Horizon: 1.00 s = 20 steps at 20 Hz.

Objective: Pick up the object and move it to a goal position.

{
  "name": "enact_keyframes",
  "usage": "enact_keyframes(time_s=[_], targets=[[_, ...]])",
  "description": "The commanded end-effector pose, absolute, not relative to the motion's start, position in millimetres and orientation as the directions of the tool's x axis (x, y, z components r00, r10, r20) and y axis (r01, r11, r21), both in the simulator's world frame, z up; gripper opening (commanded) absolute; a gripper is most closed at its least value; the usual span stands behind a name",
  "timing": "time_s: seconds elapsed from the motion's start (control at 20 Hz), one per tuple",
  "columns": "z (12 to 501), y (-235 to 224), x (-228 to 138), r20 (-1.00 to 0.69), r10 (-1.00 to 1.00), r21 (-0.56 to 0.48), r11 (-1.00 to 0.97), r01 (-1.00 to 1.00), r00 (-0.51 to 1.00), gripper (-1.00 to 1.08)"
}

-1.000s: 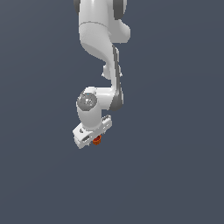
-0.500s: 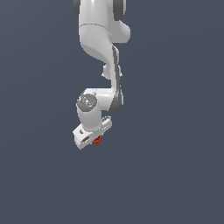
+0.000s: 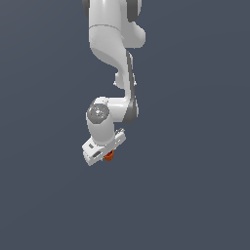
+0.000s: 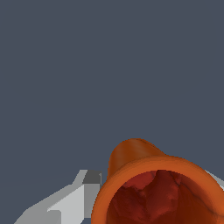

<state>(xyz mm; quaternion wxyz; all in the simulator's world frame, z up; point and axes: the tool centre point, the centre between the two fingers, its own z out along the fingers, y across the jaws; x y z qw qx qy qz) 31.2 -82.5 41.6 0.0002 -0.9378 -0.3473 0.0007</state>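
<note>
Jaws closed on the orange-red cup (image 4: 148, 183) — one grey-white finger (image 4: 74, 197) presses its side in the wrist view, the other barely shows past the flared rim. Its dark hollow mouth faces the wrist camera. Seen from outside, the white gripper (image 3: 105, 155) hangs under the arm (image 3: 114, 53), the cup peeking out at its 4 o'clock — all against plain slate-grey ground (image 3: 195, 185)
</note>
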Motion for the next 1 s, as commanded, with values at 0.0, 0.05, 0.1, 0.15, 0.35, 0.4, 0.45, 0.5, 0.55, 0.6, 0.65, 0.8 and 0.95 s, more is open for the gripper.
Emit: enact_keyframes(time_s=[0.0, 0.05, 0.1, 0.15, 0.35, 0.4, 0.45, 0.5, 0.55, 0.6, 0.65, 0.8, 0.95], targets=[[47, -79, 29, 0.000, 0.652, 0.000, -0.758, 0.652, 0.758, -1.00], [50, -77, 28, 0.000, 0.652, 0.000, -0.758, 0.652, 0.758, -1.00], [53, -74, 26, 0.000, 0.652, 0.000, -0.758, 0.652, 0.758, -1.00], [57, -72, 24, 0.000, 0.652, 0.000, -0.758, 0.652, 0.758, -1.00], [75, -58, 14, -0.001, 0.652, 0.001, -0.758, 0.652, 0.758, -1.00], [81, -54, 11, -0.001, 0.652, 0.001, -0.758, 0.652, 0.758, -1.00], [87, -49, 8, -0.001, 0.652, 0.001, -0.758, 0.652, 0.758, -1.00], [93, -44, 5, -0.001, 0.652, 0.001, -0.758, 0.652, 0.758, -1.00], [100, -39, 1, -0.001, 0.652, 0.001, -0.758, 0.652, 0.758, -1.00], [108, -34, -3, -0.001, 0.652, 0.001, -0.758, 0.652, 0.758, -1.00], [116, -28, -7, -0.001, 0.652, 0.001, -0.758, 0.652, 0.758, -1.00], [140, -10, -19, -0.002, 0.652, 0.002, -0.758, 0.652, 0.758, -1.00], [165, 8, -32, -0.002, 0.652, 0.002, -0.758, 0.652, 0.758, -1.00]])
